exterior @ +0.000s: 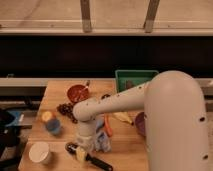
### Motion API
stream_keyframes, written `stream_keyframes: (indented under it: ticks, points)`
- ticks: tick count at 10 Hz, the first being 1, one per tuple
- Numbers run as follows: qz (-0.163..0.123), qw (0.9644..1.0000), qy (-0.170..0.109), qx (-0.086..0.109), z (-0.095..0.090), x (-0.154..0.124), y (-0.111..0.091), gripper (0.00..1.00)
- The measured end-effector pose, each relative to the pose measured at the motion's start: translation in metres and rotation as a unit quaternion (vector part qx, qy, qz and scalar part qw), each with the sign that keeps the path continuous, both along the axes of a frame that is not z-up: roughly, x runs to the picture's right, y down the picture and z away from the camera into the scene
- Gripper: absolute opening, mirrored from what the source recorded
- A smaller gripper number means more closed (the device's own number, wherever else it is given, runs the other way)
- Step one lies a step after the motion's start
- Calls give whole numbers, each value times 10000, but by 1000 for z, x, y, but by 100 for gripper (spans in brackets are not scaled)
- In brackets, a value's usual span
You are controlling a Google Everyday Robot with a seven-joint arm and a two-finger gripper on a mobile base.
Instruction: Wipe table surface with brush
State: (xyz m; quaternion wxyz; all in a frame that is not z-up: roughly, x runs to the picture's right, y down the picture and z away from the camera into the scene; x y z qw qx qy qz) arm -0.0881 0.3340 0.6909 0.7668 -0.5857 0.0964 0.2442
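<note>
The table surface (55,90) is a light tan wooden top filling the lower part of the camera view. The brush (89,158) is held near its front edge, with a black handle slanting down to the right, a pale yellowish block and a rounded dark end at the left. My gripper (84,144) hangs from the white arm, pointing down at a slant and holding the brush near its left end. A blue-grey cloth (103,140) is bunched right beside the gripper.
A red bowl (77,93), dark grapes (65,108), a blue cup (50,123) and a white cup (39,152) stand on the left. An orange carrot-shaped thing (108,125), a banana (122,117), a purple bowl (139,123) and a green bin (133,79) are on the right, where my arm hides much.
</note>
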Motion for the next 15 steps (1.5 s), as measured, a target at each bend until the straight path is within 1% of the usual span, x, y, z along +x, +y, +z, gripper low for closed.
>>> stream_keyframes:
  ticks: [1,2,3,5,6,7,9,10,11,12,13,15]
  points:
    - [74,9999,96,9,-3,11,2,0]
    - [167,9996,208,36,0,22,-1,0]
    - [216,9994,267,80,9,30,-10,0]
    - [210,9993,289,136,28,34,-29,0]
    - [188,9993,259,177,38,29,-40,0]
    - [138,9995,192,232,44,20,-49,0]
    - [-37,9993,-48,361,46,-6,-62,0]
    - [-79,9989,-187,412,42,-16,-63,0]
    - [-74,9987,-265,429,38,-20,-61,0]
    - [-68,9984,-359,421,30,-26,-53,0]
    - [-1,9985,-403,373,21,-30,-41,0]
    - [122,9989,-368,261,9,-19,-23,0]
